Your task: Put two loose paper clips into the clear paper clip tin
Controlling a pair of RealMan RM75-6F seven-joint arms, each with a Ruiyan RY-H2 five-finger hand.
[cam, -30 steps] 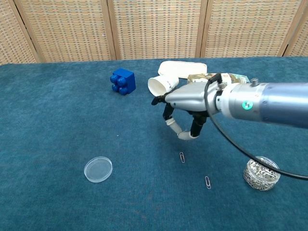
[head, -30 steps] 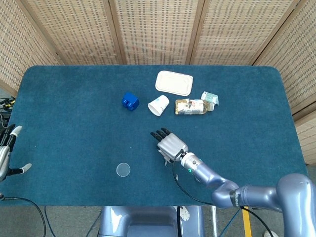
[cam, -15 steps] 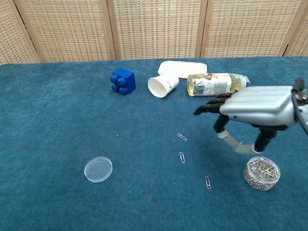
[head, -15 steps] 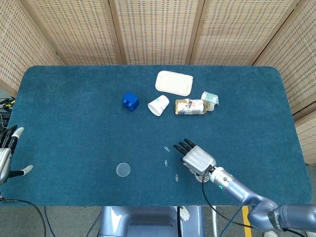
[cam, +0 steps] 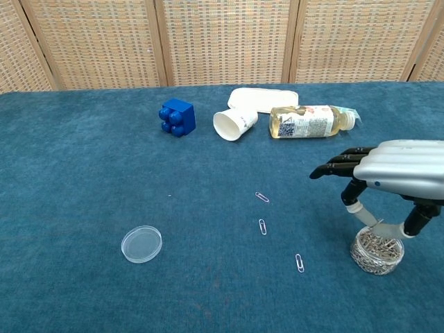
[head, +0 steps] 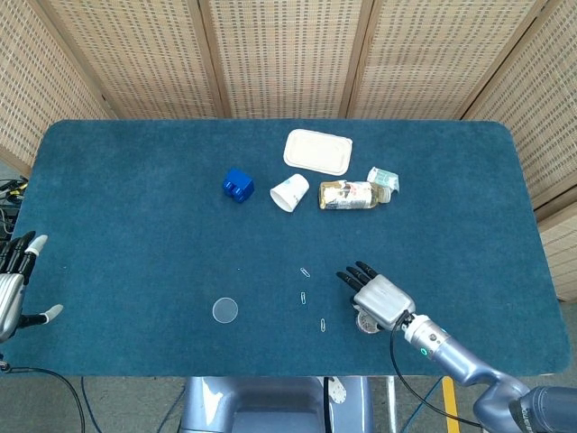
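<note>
The clear paper clip tin (cam: 377, 251), full of clips, stands at the near right; in the head view the tin (head: 366, 322) peeks out from under my right hand (head: 379, 293). My right hand (cam: 392, 173) hovers just above it, thumb and a finger pointing down, with what looks like a thin paper clip pinched between them. Three loose paper clips lie on the cloth to the left: one (cam: 261, 197), a second (cam: 262, 226), and a third (cam: 299, 262). My left hand (head: 16, 280) hangs at the table's left edge with fingers apart, holding nothing.
The tin's round clear lid (cam: 141, 244) lies at the near left. At the back stand a blue block (cam: 177, 116), a tipped paper cup (cam: 234, 123), a white tray (cam: 263, 98) and a lying bottle (cam: 309, 121).
My right hand has moved right and toward the near edge, from over the clips to above the tin. One clip it had hidden now shows. The left hand barely moved.
</note>
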